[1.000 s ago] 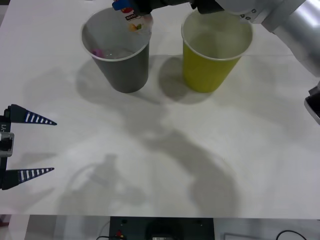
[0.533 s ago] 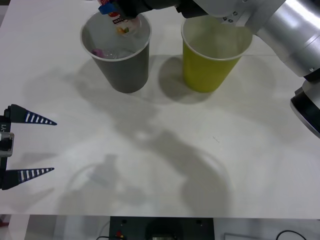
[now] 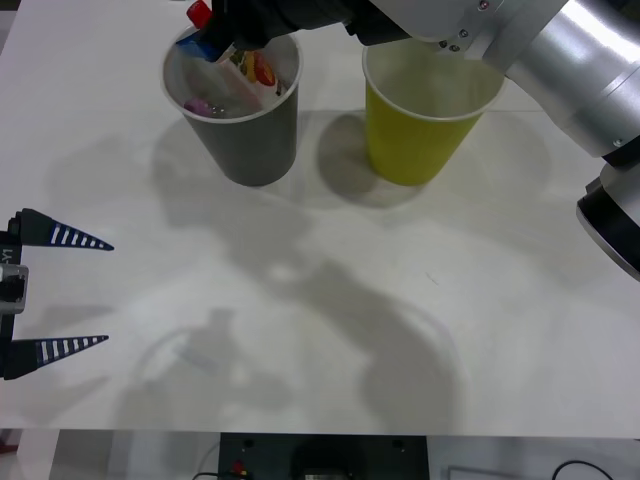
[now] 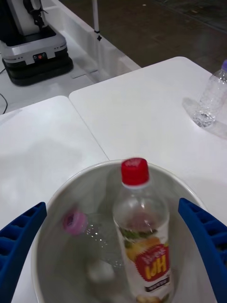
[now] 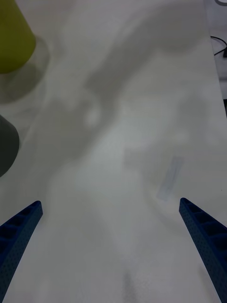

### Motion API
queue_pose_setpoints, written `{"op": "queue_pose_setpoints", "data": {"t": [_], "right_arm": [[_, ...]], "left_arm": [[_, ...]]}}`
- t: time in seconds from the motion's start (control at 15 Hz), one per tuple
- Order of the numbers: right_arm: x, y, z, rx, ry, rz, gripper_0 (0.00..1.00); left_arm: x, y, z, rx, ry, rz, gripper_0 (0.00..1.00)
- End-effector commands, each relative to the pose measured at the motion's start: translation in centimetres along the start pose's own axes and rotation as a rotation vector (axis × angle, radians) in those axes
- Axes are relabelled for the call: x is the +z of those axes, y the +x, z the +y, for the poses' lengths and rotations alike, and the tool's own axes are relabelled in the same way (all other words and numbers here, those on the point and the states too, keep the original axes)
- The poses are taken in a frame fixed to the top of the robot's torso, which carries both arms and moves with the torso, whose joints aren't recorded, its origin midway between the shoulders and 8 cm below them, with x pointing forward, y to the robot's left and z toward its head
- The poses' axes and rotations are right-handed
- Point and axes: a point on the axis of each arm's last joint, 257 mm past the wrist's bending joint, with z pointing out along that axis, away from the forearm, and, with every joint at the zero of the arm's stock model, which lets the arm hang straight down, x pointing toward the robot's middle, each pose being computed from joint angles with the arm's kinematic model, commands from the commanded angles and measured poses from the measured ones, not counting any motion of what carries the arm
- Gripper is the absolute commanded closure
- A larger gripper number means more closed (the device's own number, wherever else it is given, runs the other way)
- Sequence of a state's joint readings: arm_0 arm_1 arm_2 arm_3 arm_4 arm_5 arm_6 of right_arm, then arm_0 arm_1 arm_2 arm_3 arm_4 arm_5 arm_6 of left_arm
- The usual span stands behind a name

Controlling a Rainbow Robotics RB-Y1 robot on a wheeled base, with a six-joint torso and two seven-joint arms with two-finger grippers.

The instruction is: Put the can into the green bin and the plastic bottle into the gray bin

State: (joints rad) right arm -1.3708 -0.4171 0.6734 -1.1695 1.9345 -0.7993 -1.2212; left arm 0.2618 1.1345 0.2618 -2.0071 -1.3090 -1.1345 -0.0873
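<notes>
The right claw [image 4: 113,265] hangs over the gray bin [image 3: 250,140] with fingers spread wide, gripping nothing; the plastic bottle [image 4: 142,232] sits between them inside the bin, clear, red cap up, yellow-and-red label, leaning on the light gray wall; a second clear bottle with a pink cap [image 4: 75,221] lies beside it; green bin [image 3: 425,120] just beside on the white worktop [image 3: 300,330]; left claw [image 3: 55,290] parked wide open, well apart.

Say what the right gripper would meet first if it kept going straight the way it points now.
Probably the plastic bottle, which lies right ahead of the open right gripper, inside the gray bin. Depth is unclear, so the fingers might pass on either side of it.
</notes>
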Motion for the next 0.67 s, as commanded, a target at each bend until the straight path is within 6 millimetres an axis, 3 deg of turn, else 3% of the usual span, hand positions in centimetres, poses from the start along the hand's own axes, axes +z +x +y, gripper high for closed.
{"op": "queue_pose_setpoints", "data": {"t": [0.07,0.33,0.67], "right_arm": [[-0.2,-0.3,0.3,-0.001,-0.009,-0.006,0.0],[-3.5,0.0,0.2,-0.042,-0.038,0.047,0.0],[-9.5,2.2,1.1,-0.044,-0.113,0.089,0.0]], "left_arm": [[0.0,0.0,0.0,0.0,0.0,0.0,0.0],[0.0,0.0,0.0,0.0,0.0,0.0,0.0],[0.0,0.0,0.0,0.0,0.0,0.0,0.0]]}}
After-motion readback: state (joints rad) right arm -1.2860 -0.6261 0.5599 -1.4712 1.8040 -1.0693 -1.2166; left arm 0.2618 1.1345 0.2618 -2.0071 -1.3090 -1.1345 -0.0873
